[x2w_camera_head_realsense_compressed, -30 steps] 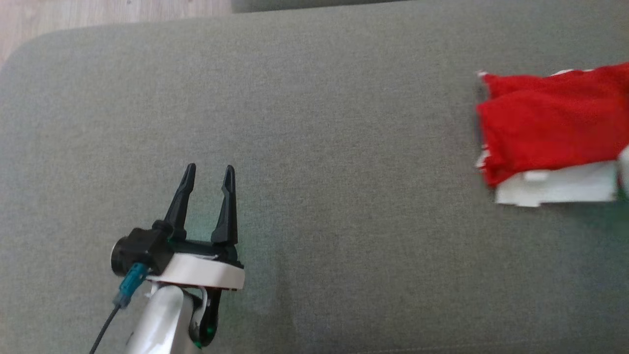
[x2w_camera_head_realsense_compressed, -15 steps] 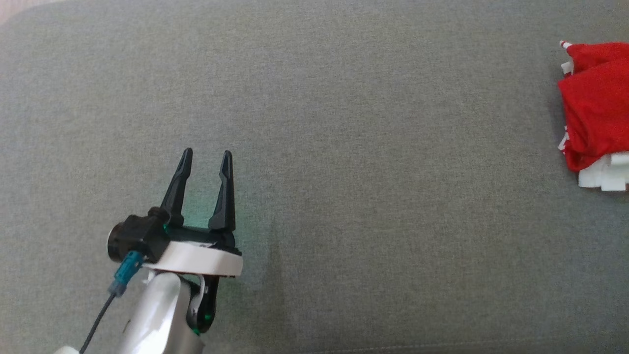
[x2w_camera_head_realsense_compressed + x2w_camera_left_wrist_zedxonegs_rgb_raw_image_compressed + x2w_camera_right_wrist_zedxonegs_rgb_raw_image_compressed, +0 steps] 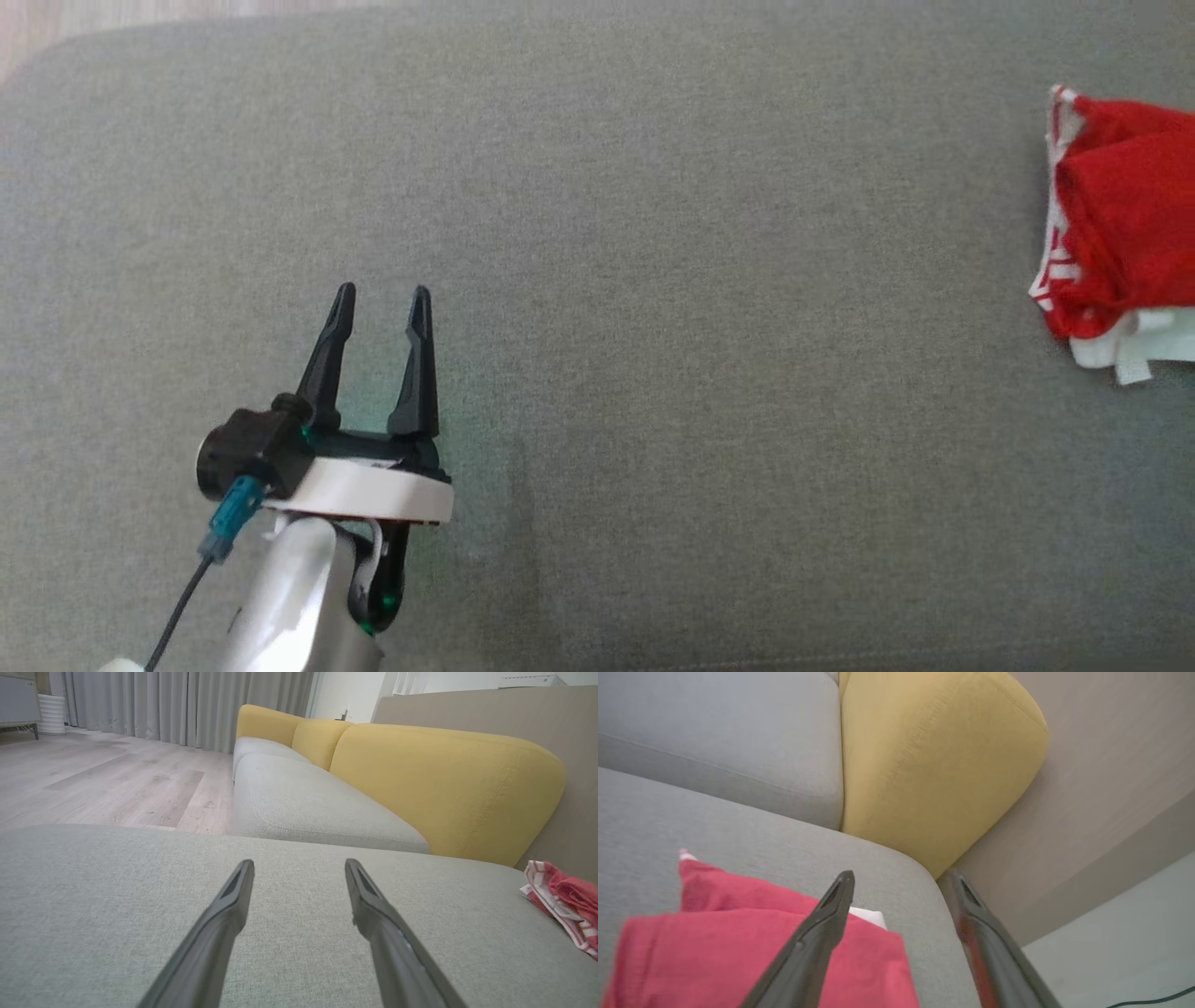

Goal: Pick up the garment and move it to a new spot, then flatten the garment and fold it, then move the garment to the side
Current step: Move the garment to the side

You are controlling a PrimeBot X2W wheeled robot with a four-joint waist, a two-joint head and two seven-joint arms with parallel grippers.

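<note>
The garment (image 3: 1120, 233) is red with white trim and lies folded in a bundle at the right edge of the grey cushion (image 3: 653, 327). My left gripper (image 3: 383, 294) rests open at the lower left, far from it, with nothing between its fingers. In the left wrist view the left gripper (image 3: 300, 864) points across the cushion, and the garment (image 3: 565, 896) shows at the far right. My right gripper (image 3: 903, 877) hovers open over the garment (image 3: 738, 933) near the cushion's rounded corner, holding nothing; one finger crosses in front of the red cloth.
A yellow backrest (image 3: 444, 784) and further grey seats stand beyond the cushion, with wooden floor (image 3: 93, 784) to the left. In the right wrist view the yellow backrest (image 3: 924, 756) and a beige wall (image 3: 1111, 788) lie just past the cushion's corner.
The head camera has shifted, so the garment now sits further right in the picture. Its left edge looks more bunched, with striped trim showing. The left gripper has barely moved.
</note>
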